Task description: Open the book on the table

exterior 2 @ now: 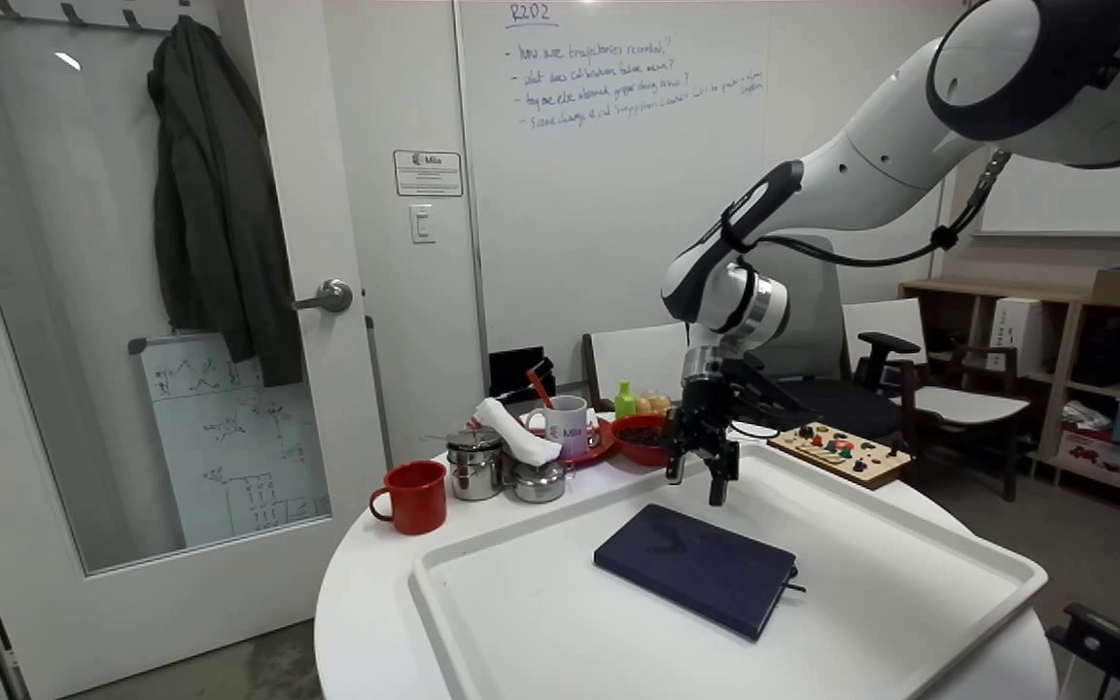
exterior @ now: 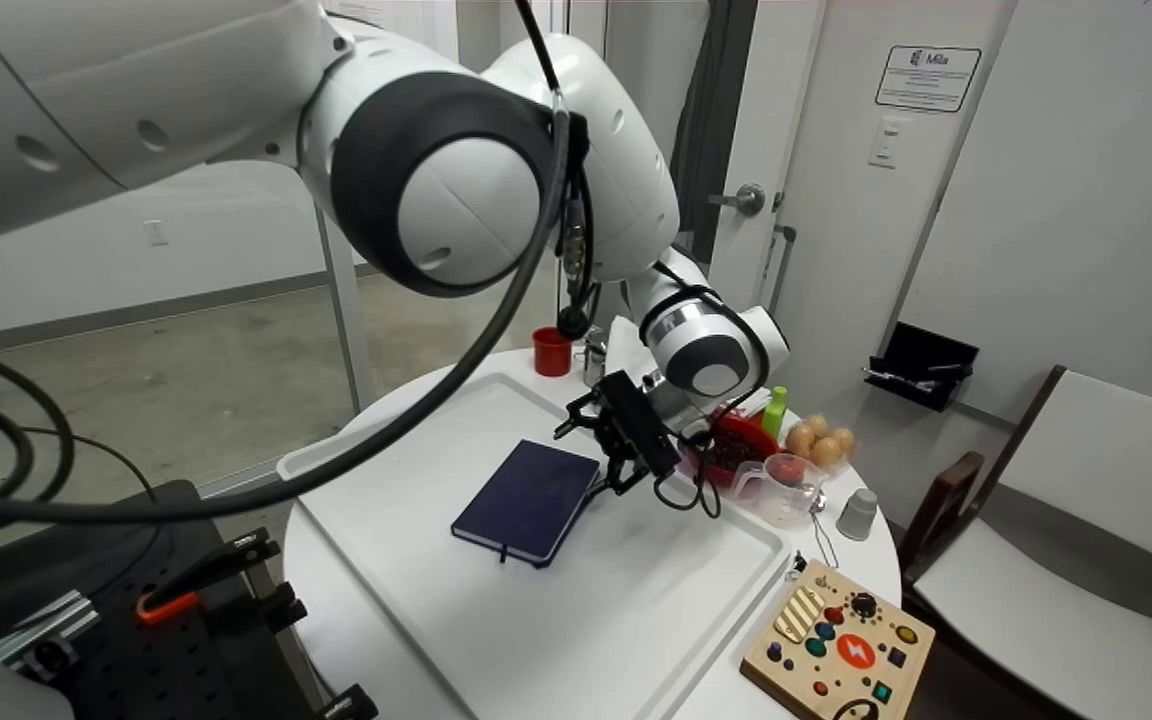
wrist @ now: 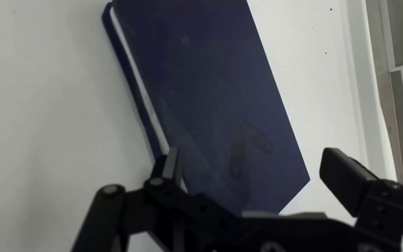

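Observation:
The dark navy-blue book lies closed on the table's white rectangular top with a raised rim. Both also show in an exterior view, the book and the white top. My gripper is open and empty at the book's far end; it also shows in an exterior view. In the wrist view the fingers are wide apart. One is beside the white page edge of the book, the other past the opposite edge over white. I cannot tell whether a finger touches the book.
A red mug, metal pots, a white mug and a red bowl stand along the back. A clear measuring cup, a grey cup and a wooden toy board are at the side.

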`<state>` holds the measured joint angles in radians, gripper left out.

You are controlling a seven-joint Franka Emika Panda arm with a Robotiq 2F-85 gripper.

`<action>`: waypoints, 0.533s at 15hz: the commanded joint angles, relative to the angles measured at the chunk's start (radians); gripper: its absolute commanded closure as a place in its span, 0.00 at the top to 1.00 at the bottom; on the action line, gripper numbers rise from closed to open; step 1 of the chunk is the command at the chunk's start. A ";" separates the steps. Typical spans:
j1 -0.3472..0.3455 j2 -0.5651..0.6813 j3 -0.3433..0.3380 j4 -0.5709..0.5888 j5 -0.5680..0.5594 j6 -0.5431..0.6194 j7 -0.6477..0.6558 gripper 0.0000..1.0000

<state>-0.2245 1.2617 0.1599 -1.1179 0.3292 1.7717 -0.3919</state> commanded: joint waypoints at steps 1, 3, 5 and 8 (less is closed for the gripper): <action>0.000 0.000 0.000 0.000 0.000 0.000 0.000 1.00; 0.000 0.000 0.000 0.000 0.000 0.000 0.000 1.00; -0.003 0.000 0.003 0.003 -0.006 0.017 -0.032 1.00; -0.003 0.015 0.006 0.025 -0.035 0.027 -0.096 1.00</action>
<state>-0.2248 1.2617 0.1595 -1.1176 0.3221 1.7871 -0.4250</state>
